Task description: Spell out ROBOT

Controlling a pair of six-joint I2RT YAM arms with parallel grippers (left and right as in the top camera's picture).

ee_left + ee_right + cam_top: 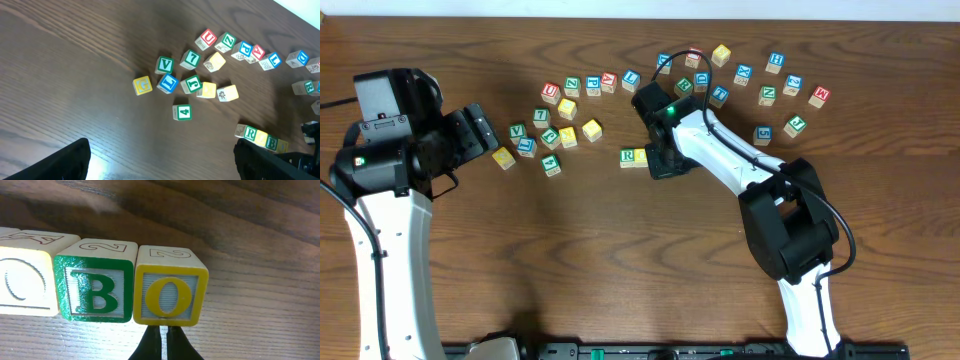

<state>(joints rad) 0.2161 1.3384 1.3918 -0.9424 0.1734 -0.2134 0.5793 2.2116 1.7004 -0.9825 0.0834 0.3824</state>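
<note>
Overhead, we see two arms: the left pincer [478, 130] hangs wide open and empty above the tabletop [570, 260], and the right pincer [665, 160] angles down beside the ROBOT row [633, 156]. From the left wrist, we count four cubes in that row: R [248, 133], yellow, B [271, 143], yellow. From the right wrist, three cubes show, with the right pincer closed on nothing, its tips just by the O [170, 297]

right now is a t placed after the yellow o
No, the O ends the row after the B; only bare table lies beyond it.

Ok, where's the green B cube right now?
In the right wrist view the green B cube sits left of centre in the row, between the yellow O cube and a pale cube.
</note>
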